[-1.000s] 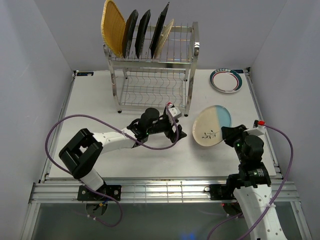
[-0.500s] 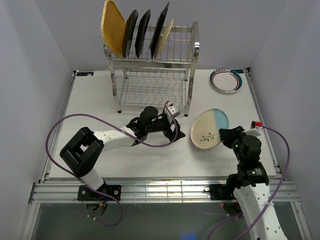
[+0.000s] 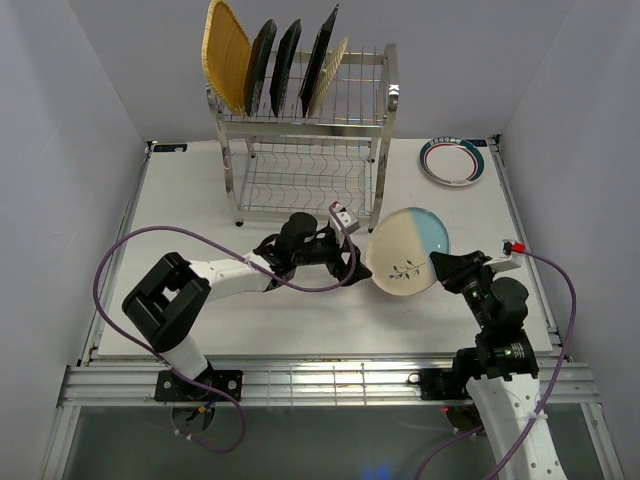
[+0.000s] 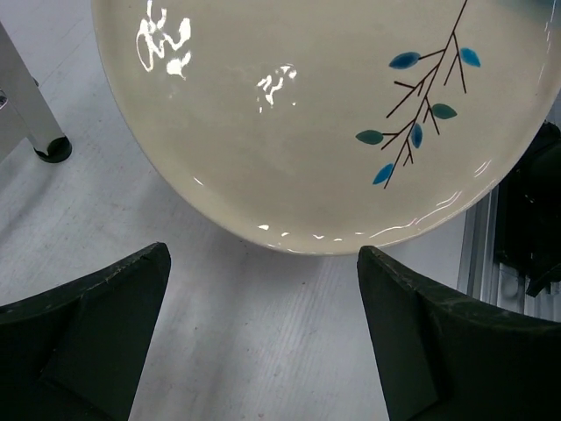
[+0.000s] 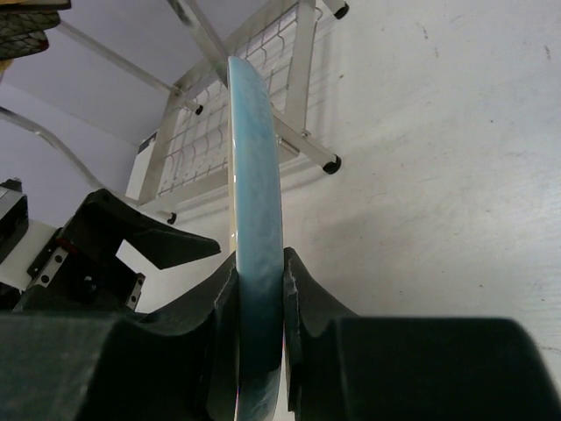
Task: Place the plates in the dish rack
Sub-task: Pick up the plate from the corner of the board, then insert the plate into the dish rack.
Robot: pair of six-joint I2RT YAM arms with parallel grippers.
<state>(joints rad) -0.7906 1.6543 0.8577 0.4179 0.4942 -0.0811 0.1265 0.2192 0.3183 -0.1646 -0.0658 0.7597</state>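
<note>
– Between the right claw's (image 5: 260, 281) 2 fingers sits the rim of the cream-blue plate (image 5: 254, 175). It is pinched in a narrow grip and stood on edge, clear of the table (image 3: 200, 200).
– And the left claw?
– The left claw (image 4: 263, 254) is spread wide and holds nothing. The plate's lower rim hangs just ahead of its fingertips with its face turned toward them, touching neither finger.
– So which step is this?
– It reads as a hand-over from right to left, partway done: the plate is presented but not yet taken.
– What does the next move call for?
– I'd say the left claw must ease forward until the rim lies between its fingers, then close. The right should let go only once that grip is firm. The glaze is glossy, so a shallow bite could slip.
– Where does it go after that?
– Just beyond the left claw stands the dish rack (image 3: 305, 130). 5 racked plates (image 3: 287, 55) stand upright on its upper tier, at the end away from the right claw. The wires nearer that claw look free.
– Anything else waiting?
– 1 teal-rimmed plate (image 3: 452, 160) lies flat on the table, well beyond the right claw.
</note>
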